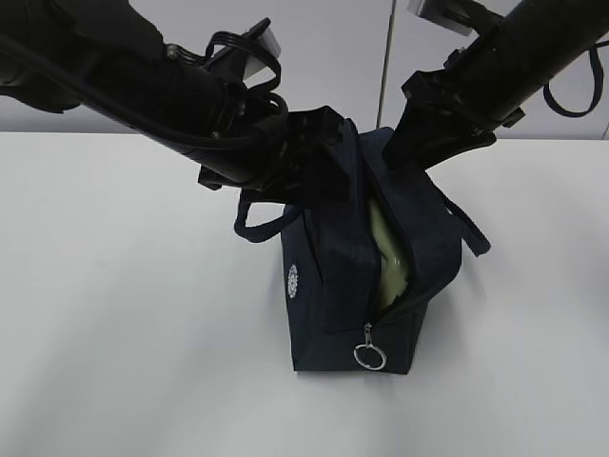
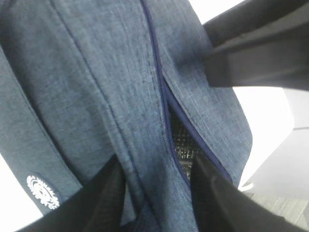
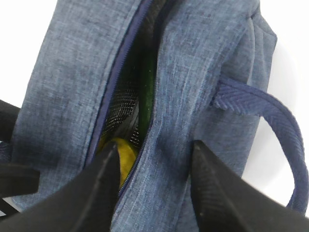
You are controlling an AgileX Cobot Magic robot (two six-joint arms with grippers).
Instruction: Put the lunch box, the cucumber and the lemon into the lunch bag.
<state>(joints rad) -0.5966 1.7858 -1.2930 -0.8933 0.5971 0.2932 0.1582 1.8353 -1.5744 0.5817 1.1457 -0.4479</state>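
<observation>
**benchrat:** Lunch bag [image 1: 328,286] sits mid-frame on the white desk [image 1: 124,314] in the exterior view, zipper open, ring pull [image 1: 369,356] dangling at the bottom front. Pale green lunch box [image 1: 388,257] lid shows through the gap. In the right wrist view there's the cucumber [image 3: 147,84] as a dark green strip inside the slit, and the lemon [image 3: 123,154] yellow at the lower left of the opening. So I'd say everything's already in.

**servo_sam:** What about the grippers?

**benchrat:** Left gripper [image 2: 157,193] has its fingers [image 2: 104,198] spread, straddling a fold of fabric by the zipper edge; can't tell if it's really pinching. Right gripper [image 3: 152,186] is spread too, one finger over the opening, one on the outer cloth, holding nothing that I can see.

**servo_sam:** How will it handle?

**benchrat:** Soft floppy cloth that'll bunch and sag, probably bottom-heavy now it's loaded. I'd take the loop handle [image 3: 270,116] or the ring pull, not the wall.
</observation>
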